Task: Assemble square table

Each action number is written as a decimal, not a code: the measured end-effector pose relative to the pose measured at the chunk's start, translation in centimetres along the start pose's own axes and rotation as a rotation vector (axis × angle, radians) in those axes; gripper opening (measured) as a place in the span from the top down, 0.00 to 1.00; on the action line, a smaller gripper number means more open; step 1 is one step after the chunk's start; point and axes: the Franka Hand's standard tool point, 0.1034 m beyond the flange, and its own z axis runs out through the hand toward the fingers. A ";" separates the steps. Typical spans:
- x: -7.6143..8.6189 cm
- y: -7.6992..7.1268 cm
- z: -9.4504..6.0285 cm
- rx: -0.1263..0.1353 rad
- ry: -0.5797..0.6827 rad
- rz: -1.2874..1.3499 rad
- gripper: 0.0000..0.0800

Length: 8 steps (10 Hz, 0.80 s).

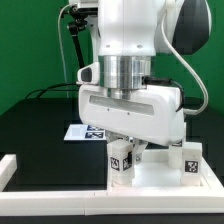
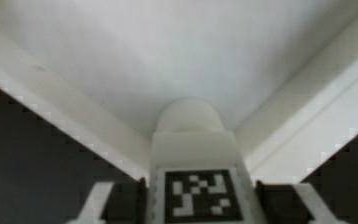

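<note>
The white square table top (image 1: 160, 178) lies at the front, toward the exterior view's right. In the wrist view the table top (image 2: 176, 50) fills the area ahead of the jaws. My gripper (image 1: 123, 150) hangs low over its near corner, shut on a white stubby leg (image 1: 120, 159) with a black-and-white tag. In the wrist view the gripper (image 2: 199, 200) has the leg (image 2: 197, 150) between its fingers (image 2: 115, 200), the rounded end pointing at the top. A second tagged leg (image 1: 190, 160) stands on the top's right side.
The marker board (image 1: 82, 131) lies flat on the black table behind the gripper. The low white border rail (image 1: 20, 168) runs along the left and the front edge. The arm's body hides the area right behind the table top.
</note>
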 end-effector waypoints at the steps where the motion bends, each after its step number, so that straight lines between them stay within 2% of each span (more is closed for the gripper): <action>1: 0.0 0.0 0.0 0.000 -0.002 0.090 0.64; 2: 0.4 0.0 0.0 0.001 -0.013 0.258 0.64; 3: 0.4 0.0 0.1 0.020 -0.030 0.433 0.64; 5: -0.1 -0.5 0.4 0.102 -0.066 0.775 0.64; 6: -0.2 -0.9 0.4 0.128 -0.088 0.921 0.64; 7: -0.3 -1.1 0.3 0.143 -0.102 1.045 0.64; 8: -0.3 -1.1 0.3 0.141 -0.105 1.096 0.64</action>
